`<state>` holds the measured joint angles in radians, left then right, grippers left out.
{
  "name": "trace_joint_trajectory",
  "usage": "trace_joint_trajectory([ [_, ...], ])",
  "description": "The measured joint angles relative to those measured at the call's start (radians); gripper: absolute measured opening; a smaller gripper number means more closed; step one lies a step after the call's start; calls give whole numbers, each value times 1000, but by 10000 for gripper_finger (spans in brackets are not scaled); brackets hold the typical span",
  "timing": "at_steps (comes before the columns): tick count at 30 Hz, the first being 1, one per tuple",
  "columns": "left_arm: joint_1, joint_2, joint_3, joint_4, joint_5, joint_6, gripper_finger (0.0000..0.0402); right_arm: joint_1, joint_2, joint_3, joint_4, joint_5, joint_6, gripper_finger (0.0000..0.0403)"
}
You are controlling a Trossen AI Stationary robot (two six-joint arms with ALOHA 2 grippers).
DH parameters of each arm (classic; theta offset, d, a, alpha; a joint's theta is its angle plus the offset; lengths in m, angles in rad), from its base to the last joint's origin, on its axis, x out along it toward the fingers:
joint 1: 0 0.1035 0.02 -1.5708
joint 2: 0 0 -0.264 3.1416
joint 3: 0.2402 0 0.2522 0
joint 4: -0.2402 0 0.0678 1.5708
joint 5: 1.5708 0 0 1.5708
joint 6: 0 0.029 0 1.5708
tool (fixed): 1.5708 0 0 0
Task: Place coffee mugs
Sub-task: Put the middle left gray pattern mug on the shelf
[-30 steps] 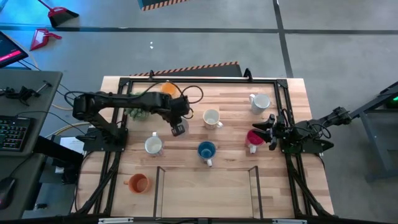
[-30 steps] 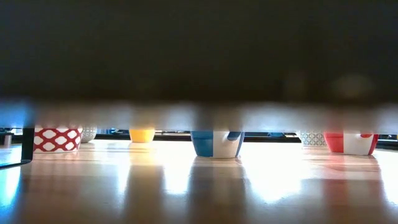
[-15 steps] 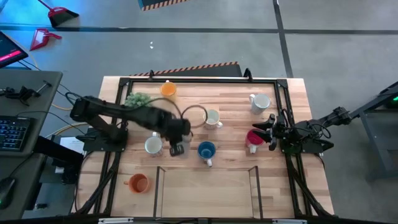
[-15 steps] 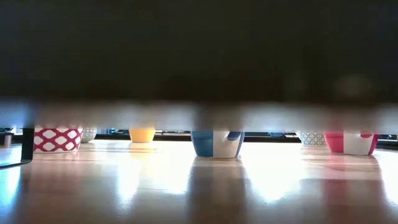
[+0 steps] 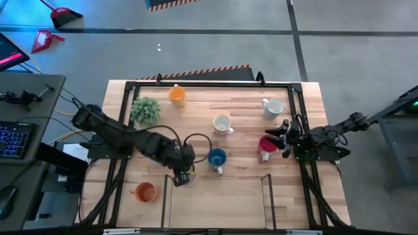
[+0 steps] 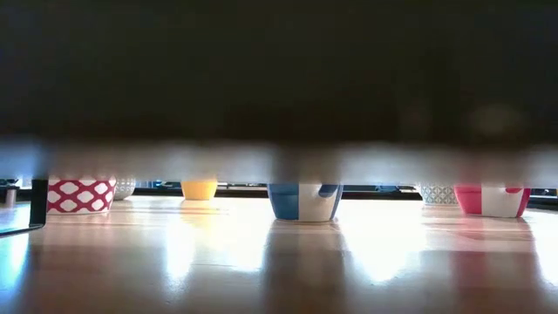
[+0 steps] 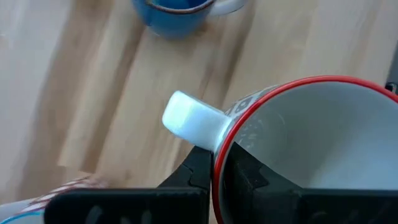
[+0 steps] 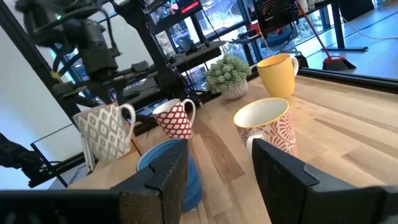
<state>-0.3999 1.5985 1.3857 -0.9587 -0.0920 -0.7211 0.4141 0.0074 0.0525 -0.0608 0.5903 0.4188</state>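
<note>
Seen from above, the left gripper (image 5: 185, 171) is travelling from the table's middle toward 6 o'clock, clamped on a red-rimmed mug (image 5: 181, 179) and now hanging over the front frame's (image 5: 167, 196) near corner, at 8 o'clock from the blue mug (image 5: 217, 157). That shift suggests a set-down is coming. The right gripper (image 5: 285, 137) is waiting with fingers apart at 3 o'clock of the red mug (image 5: 265, 145). Two white mugs (image 5: 222, 123) (image 5: 273, 106), a yellow one (image 5: 176, 95), an orange one (image 5: 145, 192) and the plant (image 5: 145, 109) are sitting untouched.

At table height, glossy rounded mugs are reflecting in the polished wood: a red-lattice mug (image 6: 80, 194), the yellow, the blue and the red.

The left wrist camera is showing the fingers (image 7: 202, 174) pinching the carried mug's thin glazed rim beside its blocky white handle (image 7: 189, 121).

The right wrist camera is framing a cream mug with red fern print (image 8: 268, 124) between spread fingers.
</note>
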Motion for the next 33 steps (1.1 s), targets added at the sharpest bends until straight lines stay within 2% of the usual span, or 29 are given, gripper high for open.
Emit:
trace_joint_trajectory([
  [8, -60, 78, 0, 12, 5, -28, 10, 0, 0, 0, 0, 0, 10, 165],
  [17, -95, 78, 0, -38, -4, -43, 10, 0, 0, 0, 0, 0, 11, 165],
  [33, -132, 91, 0, -30, -32, -62, 9, 0, 0, 0, 0, 0, 10, 165],
])
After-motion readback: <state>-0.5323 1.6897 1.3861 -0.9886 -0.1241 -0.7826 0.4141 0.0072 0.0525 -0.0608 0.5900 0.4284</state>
